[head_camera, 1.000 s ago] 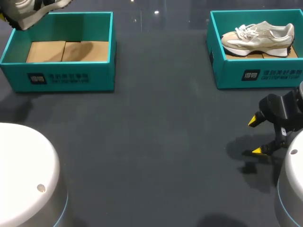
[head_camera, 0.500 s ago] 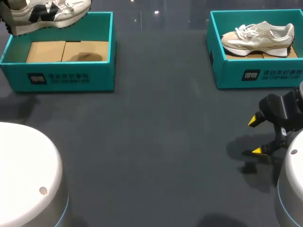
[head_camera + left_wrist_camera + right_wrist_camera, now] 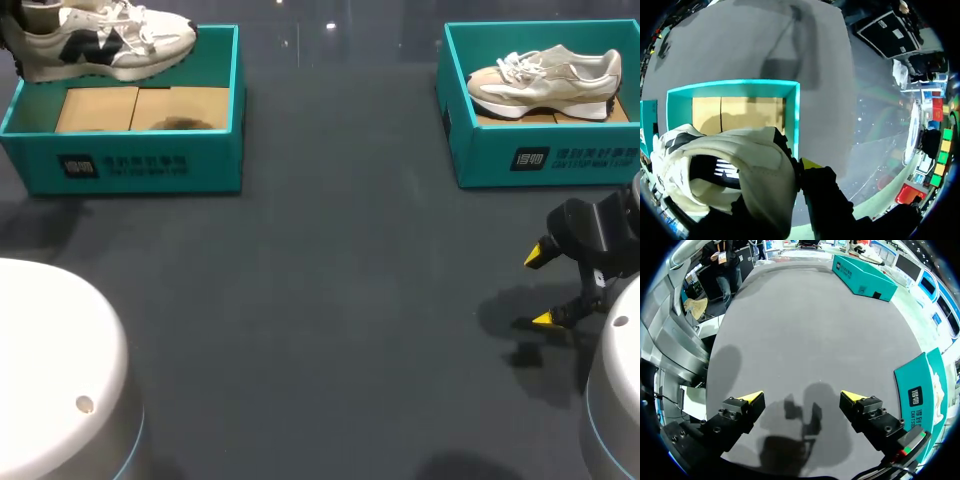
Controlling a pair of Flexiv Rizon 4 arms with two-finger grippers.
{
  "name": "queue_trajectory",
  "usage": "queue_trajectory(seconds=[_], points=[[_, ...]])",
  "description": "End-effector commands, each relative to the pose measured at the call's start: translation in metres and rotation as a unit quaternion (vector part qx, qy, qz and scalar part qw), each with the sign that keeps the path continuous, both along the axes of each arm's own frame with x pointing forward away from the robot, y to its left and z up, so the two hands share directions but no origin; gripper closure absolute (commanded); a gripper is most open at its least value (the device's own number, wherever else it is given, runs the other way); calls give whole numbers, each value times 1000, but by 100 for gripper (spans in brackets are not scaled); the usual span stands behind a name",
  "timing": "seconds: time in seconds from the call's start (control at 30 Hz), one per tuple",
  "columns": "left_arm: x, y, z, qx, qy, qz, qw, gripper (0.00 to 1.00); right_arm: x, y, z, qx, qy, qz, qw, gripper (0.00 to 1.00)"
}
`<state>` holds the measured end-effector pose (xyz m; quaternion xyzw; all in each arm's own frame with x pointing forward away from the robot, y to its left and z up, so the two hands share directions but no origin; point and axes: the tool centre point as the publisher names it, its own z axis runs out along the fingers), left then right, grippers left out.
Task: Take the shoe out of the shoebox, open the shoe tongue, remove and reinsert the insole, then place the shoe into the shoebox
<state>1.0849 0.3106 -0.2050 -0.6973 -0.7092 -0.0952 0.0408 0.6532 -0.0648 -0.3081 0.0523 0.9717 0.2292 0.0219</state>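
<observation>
A white shoe with black marks [image 3: 105, 42] hangs level over the back left of the left teal shoebox [image 3: 140, 165]. My left gripper [image 3: 789, 171] is shut on its heel [image 3: 740, 165], with one yellow fingertip [image 3: 810, 163] showing outside the heel and the other hidden. Below it the box [image 3: 735, 84] shows a brown cardboard floor. My right gripper [image 3: 540, 287] stands open and empty low over the table, in front of the right teal shoebox [image 3: 545, 160], which holds a beige shoe [image 3: 548, 80]. In the right wrist view the right gripper [image 3: 801, 399] has only bare table between its fingers.
The dark grey tabletop [image 3: 330, 290] stretches between the two boxes. The right box's wall [image 3: 920, 395] stands close beside the right gripper. White arm bases sit at the near left [image 3: 50, 370] and near right [image 3: 615, 400].
The left arm has carried the white shoe to the right and down, and levelled it over the left box. The right arm has not moved.
</observation>
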Motion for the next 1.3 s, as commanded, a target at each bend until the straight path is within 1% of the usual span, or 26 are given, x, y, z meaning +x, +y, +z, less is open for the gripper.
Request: queue_trajectory(seconds=[0.03, 0.43, 0.53, 0.6, 0.67, 0.77, 0.83, 1.0, 1.07, 1.3], points=[[6, 5, -2, -2, 10, -22, 1000, 100, -2, 0, 0, -1, -1, -1, 1000, 0], [6, 5, -2, -2, 10, -22, 1000, 100, -2, 0, 0, -1, -1, -1, 1000, 0], [5, 0, -13, -1, 19, -27, 999, 100, -2, 0, 0, -1, -1, -1, 1000, 0], [3, -4, -21, 9, 15, -29, 999, 100, -2, 0, 0, -1, -1, -1, 1000, 0], [2, -6, -30, 4, 17, -36, 999, 100, -2, 0, 0, -1, -1, -1, 1000, 0], [2, -9, -46, 13, 16, -27, 999, 100, -2, 0, 0, -1, -1, -1, 1000, 0], [-1, -10, -52, 8, 26, -30, 999, 100, -2, 0, 0, -1, -1, -1, 1000, 0], [-13, -15, -71, 22, 28, -34, 999, 100, -2, 0, 0, -1, -1, -1, 1000, 0], [-16, -14, -74, 17, 48, -42, 998, 100, -2, 0, 0, -1, -1, -1, 1000, 0], [-16, -13, -72, 18, 45, -42, 998, 100, -2, 0, 0, -1, -1, -1, 1000, 0]])
